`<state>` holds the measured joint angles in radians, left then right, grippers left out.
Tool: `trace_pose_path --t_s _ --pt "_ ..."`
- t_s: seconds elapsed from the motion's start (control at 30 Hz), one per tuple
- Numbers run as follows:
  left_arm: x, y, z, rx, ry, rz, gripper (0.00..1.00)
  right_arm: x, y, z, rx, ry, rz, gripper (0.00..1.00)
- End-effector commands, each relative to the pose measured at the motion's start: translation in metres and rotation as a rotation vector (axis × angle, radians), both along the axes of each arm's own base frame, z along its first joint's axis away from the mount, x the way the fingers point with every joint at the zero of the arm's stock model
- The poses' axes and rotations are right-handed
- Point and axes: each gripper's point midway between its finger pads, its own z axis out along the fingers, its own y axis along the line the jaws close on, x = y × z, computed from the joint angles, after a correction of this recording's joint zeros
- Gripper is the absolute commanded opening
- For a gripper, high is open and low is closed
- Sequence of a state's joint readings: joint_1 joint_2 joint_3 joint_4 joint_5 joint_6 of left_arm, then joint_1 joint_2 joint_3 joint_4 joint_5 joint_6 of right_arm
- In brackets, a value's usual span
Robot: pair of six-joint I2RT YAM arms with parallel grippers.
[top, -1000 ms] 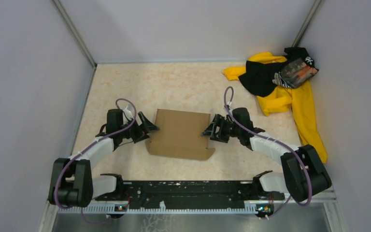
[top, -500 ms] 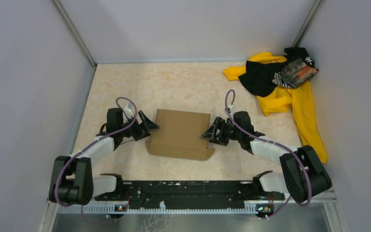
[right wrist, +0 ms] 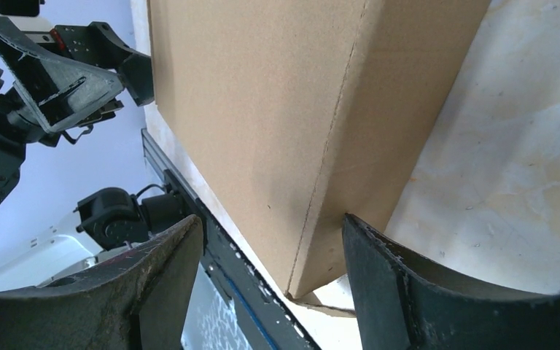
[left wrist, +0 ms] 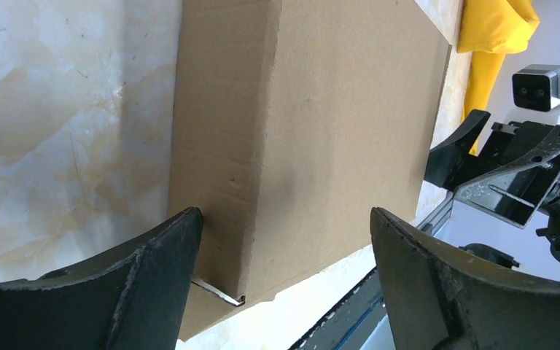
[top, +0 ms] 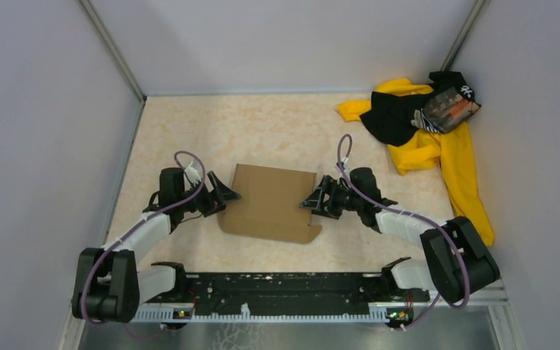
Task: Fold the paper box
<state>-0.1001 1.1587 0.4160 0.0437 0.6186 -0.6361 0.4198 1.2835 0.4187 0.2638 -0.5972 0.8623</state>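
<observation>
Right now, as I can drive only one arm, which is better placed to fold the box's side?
Nearly even; I'd lean right: the right gripper is open with the paper box's corner between its fingers; the left gripper, also open, faces a broad side.

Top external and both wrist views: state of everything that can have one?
paper box: shallow box shape, flat on the table, small tab sticking out at its near right corner
left gripper: open, fingers spread at the box's left side, holding nothing
right gripper: open, fingers spread at the box's right side, holding nothing
cloth pile: crumpled, far right corner, apart from the box
</observation>
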Motion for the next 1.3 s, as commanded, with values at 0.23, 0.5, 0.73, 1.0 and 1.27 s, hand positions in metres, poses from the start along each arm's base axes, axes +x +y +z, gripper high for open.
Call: trace_pose_path --t_s 0.23,0.5,0.73,1.0,1.27 --pt "-0.013 -0.004 0.014 -0.033 0.001 -0.027 0.9 0.01 0.014 0.033 0.054 -0.088 0.029 0.7" --pt "-0.013 -0.006 0.028 -0.044 -0.005 -0.04 0.91 0.01 0.015 0.05 0.057 -0.116 0.038 0.7" --pt "-0.012 -0.008 0.051 -0.054 -0.029 -0.056 0.91 0.009 0.016 0.068 0.058 -0.137 0.061 0.7" --pt "-0.017 -0.012 0.081 -0.081 -0.045 -0.089 0.92 0.006 0.019 0.09 0.093 -0.14 0.086 0.7" --pt "-0.025 -0.016 0.1 -0.114 -0.045 -0.107 0.93 0.003 0.024 0.114 0.176 -0.1 0.097 0.71"
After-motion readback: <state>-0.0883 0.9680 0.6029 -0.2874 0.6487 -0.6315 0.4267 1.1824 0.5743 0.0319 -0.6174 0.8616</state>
